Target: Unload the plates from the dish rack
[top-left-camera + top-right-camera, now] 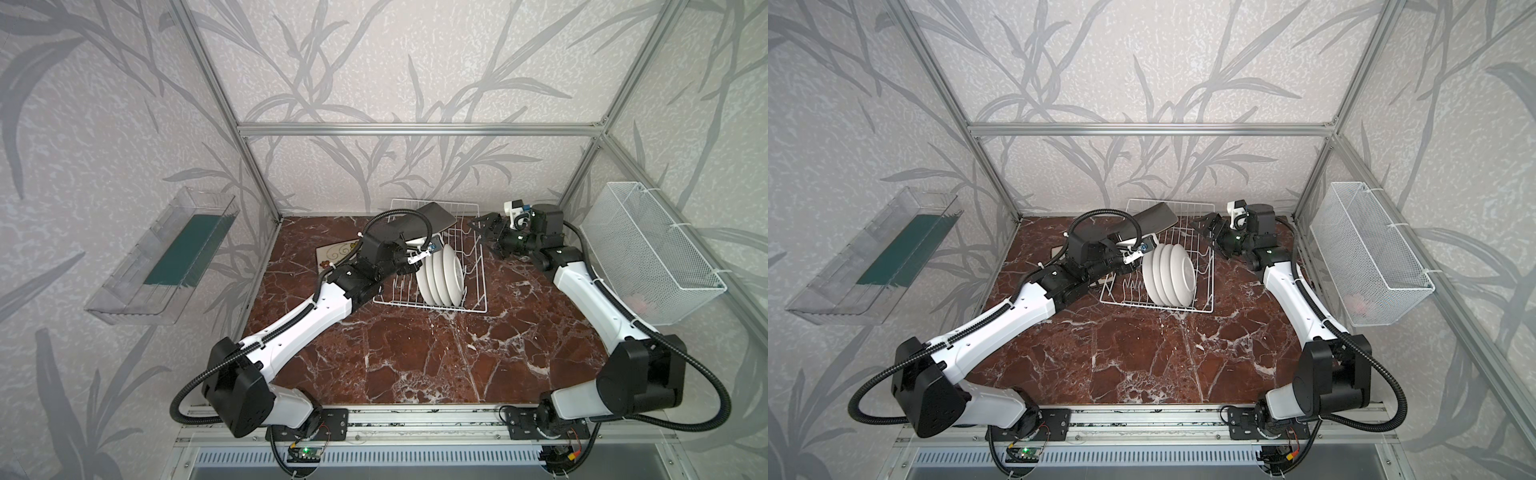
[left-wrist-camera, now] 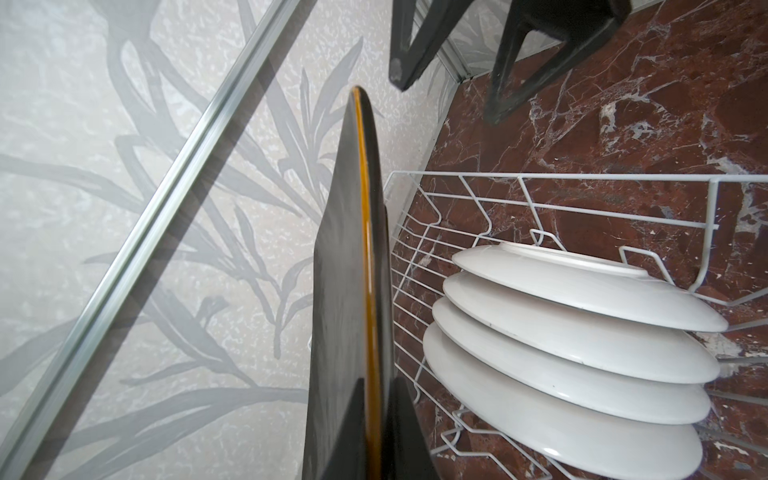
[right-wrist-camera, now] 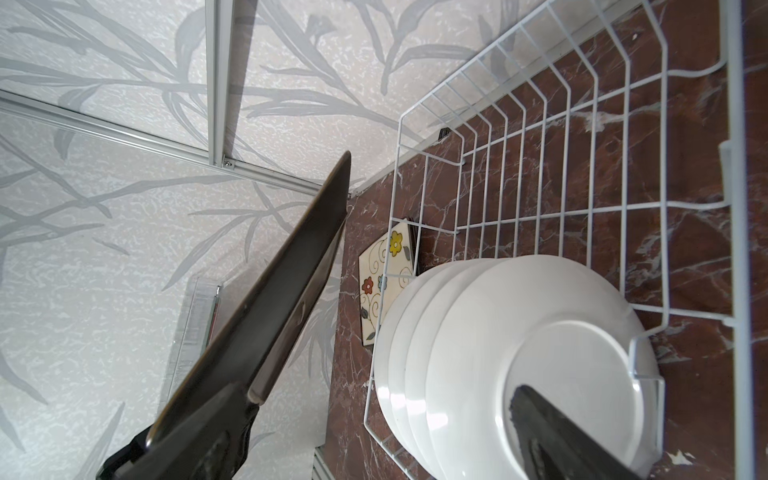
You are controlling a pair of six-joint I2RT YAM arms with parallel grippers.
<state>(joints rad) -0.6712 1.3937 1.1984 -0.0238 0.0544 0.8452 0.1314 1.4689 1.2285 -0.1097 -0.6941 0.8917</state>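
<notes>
**Plate held over the rack, four round ones waiting**

Left tool point(image 2: 372, 419) is pressed together on the lower edge of a square black-backed plate point(image 1: 424, 220). The plate rises from the tips on edge, tilted, above the far corner of the dish rack point(image 3: 733, 124). Gripping the rim and keeping the plate edge-on looks deliberate, since a plate in that pose slides up between the wire prongs without catching. As far as the top views show, it hangs clear of the wires.

Beside the left tool, on its rack side, four round white plates point(image 1: 442, 276) stand on edge in the prongs. They are packed close, with their plain backs facing the right tool point(image 1: 486, 237). On the left tool's other side, outside the rack, a flower-painted square plate point(image 3: 388, 282) lies face up on the table point(image 1: 415, 365).

Right tool is spread wide and holds nothing. It hovers just off the far side of the rack, pointed toward the round plates, most likely standing by for its turn. One of its fingers point(image 2: 399, 62) sits very near the top of the held plate. Whether the two touch cannot be told.
</notes>
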